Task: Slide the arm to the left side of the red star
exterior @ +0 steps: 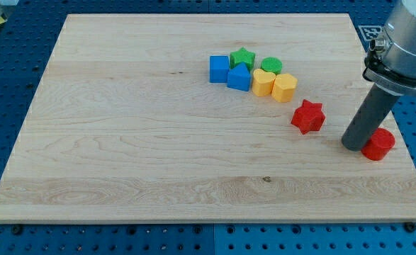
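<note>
The red star [307, 116] lies on the wooden board [122, 142] at the view's right of centre. My tip [353, 145] rests on the board to the view's right of the star, a short gap away and slightly lower. A red cylinder [378, 144] sits right against the tip on its right side.
A cluster of blocks lies above and left of the star: a blue cube [219, 69], a blue block [239, 76], a green star [242, 57], a green cylinder [271, 66], a yellow heart [263, 82] and a yellow block [284, 88]. The board's right edge is near the tip.
</note>
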`<action>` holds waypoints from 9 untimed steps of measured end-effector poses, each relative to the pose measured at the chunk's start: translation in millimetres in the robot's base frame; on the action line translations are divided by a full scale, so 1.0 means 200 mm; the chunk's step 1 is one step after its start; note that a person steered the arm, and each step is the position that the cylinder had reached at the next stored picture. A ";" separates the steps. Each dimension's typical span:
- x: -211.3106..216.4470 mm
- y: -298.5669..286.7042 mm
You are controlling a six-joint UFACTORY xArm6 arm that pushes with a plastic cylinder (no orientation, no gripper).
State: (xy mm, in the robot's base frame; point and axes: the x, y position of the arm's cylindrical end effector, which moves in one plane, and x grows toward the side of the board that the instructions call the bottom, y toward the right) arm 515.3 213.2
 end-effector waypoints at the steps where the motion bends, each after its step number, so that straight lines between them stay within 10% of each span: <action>1: 0.00 -0.02; 9: -0.04 -0.59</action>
State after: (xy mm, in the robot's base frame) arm 506.5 95.1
